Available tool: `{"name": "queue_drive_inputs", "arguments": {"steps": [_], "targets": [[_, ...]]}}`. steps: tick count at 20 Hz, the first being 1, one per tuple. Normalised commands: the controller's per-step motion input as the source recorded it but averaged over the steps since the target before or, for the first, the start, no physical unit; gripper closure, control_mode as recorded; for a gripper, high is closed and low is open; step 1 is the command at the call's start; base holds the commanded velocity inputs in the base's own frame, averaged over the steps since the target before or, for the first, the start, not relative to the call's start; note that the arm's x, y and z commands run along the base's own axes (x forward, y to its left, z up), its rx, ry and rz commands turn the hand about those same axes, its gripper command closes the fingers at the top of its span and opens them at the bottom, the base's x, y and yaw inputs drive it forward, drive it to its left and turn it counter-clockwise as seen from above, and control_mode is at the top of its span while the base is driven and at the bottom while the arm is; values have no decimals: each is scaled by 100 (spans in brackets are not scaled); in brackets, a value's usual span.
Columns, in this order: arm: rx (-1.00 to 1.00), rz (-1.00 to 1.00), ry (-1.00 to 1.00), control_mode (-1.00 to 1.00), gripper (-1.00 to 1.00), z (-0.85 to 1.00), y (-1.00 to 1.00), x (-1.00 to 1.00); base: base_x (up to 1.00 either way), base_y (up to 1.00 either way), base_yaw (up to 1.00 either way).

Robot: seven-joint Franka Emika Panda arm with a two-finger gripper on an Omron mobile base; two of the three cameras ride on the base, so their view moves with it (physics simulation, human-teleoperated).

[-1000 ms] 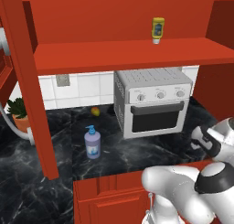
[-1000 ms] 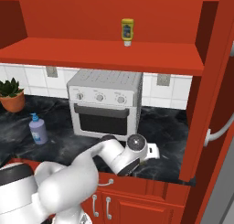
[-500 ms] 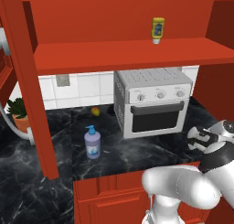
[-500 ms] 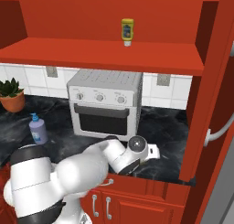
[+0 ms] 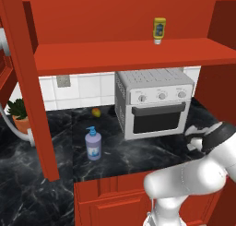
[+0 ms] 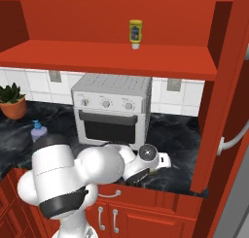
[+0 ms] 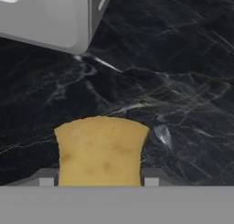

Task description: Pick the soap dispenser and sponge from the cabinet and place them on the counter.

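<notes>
Cabinet (image 5: 124,54): red wall unit, doors swung wide; shelf carries just a yellow squeeze btl (image 5: 159,30), no task item left on it.
Table (image 5: 152,151): black marble w/ white veins over red base units w/ silver handles; white tile wall behind w/ outlets.
Oven (image 5: 154,103): grey toaster oven, mid table, back against the tiles.
Arm: bent low across the table front, hand just right of the oven, near the table's front edge.
Plant (image 6: 11,101): potted, far left of table.
Soap (image 5: 93,144): purple btl w/ blue pump, upright on the table left of the oven, well apart from the arm. This half looks done.
Tool (image 7: 98,184): clamped on the sponge; a finger block shows tight against each side of it in hand view.
Sponge (image 7: 99,150): yellow-tan block held in the tool, low over bare marble by the oven's corner (image 7: 80,40); can't tell if it touches the table yet.
Fruit (image 5: 96,112): small yellow-red, at the back, left of the oven.
Progress: near the end, I judge; sponge is out of the cabinet and at table level.
Left: set it down, let go, pull the hand back.
</notes>
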Motion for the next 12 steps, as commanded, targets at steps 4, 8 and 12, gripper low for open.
{"name": "queue_drive_inputs", "arguments": {"steps": [4, 8, 12], "targets": [[0, 1, 0, -100, 100, -25, -5, 16, 0, 0, 0], [0, 1, 0, -100, 100, -23, -3, 15, 0, 0, 0], [0, 0, 0, -100, -100, -21, 0, 8, 0, 0, 0]]}}
